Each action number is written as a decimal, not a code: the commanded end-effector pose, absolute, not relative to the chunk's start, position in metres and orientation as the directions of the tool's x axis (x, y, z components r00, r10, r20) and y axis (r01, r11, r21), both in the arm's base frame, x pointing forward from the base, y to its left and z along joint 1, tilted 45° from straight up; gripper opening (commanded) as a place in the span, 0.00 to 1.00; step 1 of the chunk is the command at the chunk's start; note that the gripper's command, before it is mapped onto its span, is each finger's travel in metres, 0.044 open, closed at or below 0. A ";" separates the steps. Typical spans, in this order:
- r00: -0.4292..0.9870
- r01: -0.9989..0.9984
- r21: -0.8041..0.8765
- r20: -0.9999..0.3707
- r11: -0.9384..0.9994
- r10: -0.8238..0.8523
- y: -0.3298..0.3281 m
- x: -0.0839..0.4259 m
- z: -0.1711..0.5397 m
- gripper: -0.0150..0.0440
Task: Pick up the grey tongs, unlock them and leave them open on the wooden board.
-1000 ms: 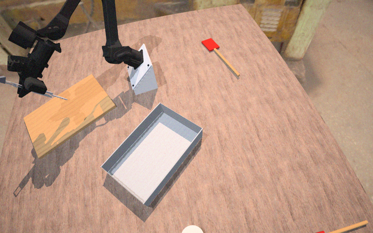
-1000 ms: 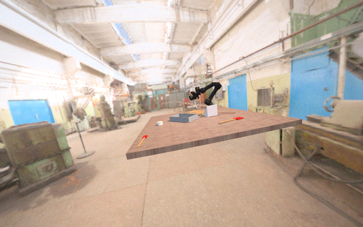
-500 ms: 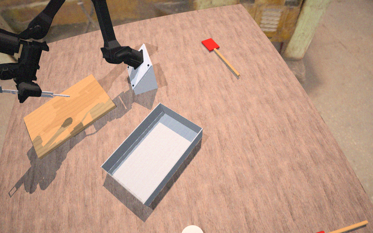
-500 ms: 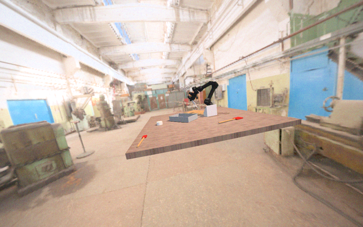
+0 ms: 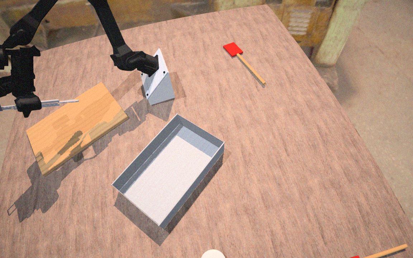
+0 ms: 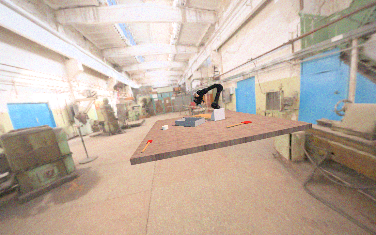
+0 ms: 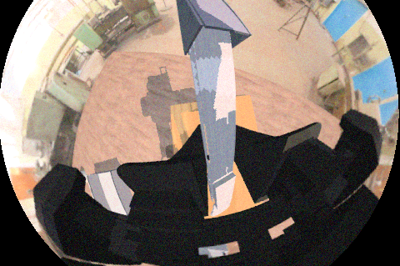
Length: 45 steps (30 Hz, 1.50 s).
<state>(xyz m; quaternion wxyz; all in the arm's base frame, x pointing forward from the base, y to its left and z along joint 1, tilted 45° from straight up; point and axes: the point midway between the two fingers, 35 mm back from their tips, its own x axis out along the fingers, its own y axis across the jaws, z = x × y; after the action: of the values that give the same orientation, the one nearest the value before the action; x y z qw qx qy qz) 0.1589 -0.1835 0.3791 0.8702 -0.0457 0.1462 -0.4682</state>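
Note:
The grey tongs (image 5: pixel 50 104) (image 6: pixel 202 107) (image 7: pixel 214 78) are held in the air, off the roasting tin (image 5: pixel 199 138) (image 6: pixel 183 122). My gripper (image 5: pixel 26 110) (image 7: pixel 212 126) is shut on them around mid-length, above the left part of the wooden board (image 5: pixel 97 94) (image 6: pixel 202 116). In the top view the hinge end with its angular block and loop points left and the tips point right. In the exterior view the tongs slant down to the right. Their two arms look close together. My fingers hide the middle of the tongs, and the lock's state cannot be told.
A pale wedge-shaped block (image 5: pixel 163 91) (image 6: pixel 218 114) stands by the arm's base, to the right of the board. A red-headed spatula (image 5: pixel 232 49) (image 6: pixel 246 122) lies at the far right. A second spatula (image 5: pixel 390 249) (image 6: pixel 147 146) and a white round object (image 5: pixel 213 254) (image 6: pixel 165 127) are near the bottom of the top view.

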 end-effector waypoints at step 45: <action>0.197 0.846 -0.239 -0.690 0.476 -0.697 -0.193 0.148 0.371 0.00</action>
<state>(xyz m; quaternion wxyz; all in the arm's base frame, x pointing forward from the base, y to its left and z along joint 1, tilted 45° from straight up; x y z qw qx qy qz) 0.1496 -0.1933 0.3674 0.7681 0.0953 0.3891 -0.4995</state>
